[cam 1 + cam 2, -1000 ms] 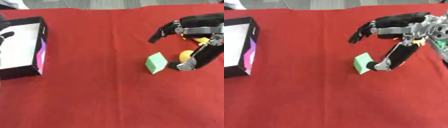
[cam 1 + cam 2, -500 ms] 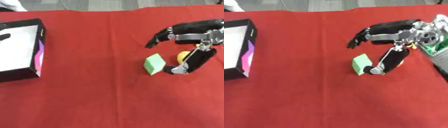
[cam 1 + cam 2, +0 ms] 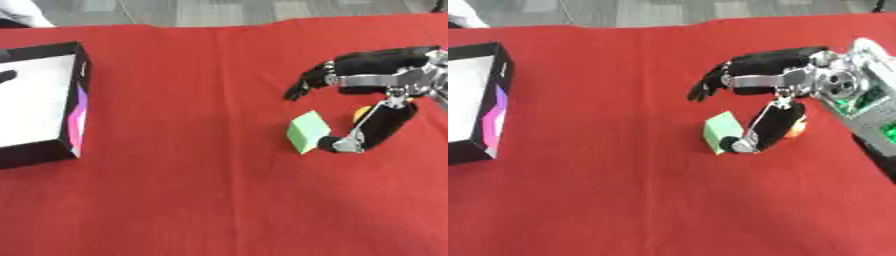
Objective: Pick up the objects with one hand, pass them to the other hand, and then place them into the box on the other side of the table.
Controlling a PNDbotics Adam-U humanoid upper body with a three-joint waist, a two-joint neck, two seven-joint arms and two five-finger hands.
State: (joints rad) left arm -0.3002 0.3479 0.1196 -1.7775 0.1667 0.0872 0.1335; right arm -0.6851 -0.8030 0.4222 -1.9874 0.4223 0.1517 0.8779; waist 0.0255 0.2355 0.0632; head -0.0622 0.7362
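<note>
While reaching in from the right edge, right hand (image 3: 385, 85) over the red cloth (image 3: 192, 200), fingers (image 3: 306, 85) stretched out toward the left and spread from the thumb (image 3: 372, 130), which points down. Thumb tip just beside the green block (image 3: 306, 131), maybe touching its right side; cannot tell for sure. Nothing pinched, fingers apart from the block, above its far side. Block tilted, lying on the cloth right of centre. Behind the thumb, a small orange-yellow thing (image 3: 360, 113), mostly hidden. At the left edge, black box (image 3: 77, 100) with white inside and a pink-purple patch on its outer wall, well apart from the block. Between box and block, wide bare cloth. Near half of the cloth bare too. Beyond the far edge, grey floor (image 3: 227, 10). Left hand barely visible, just a dark fingertip over the box.
</note>
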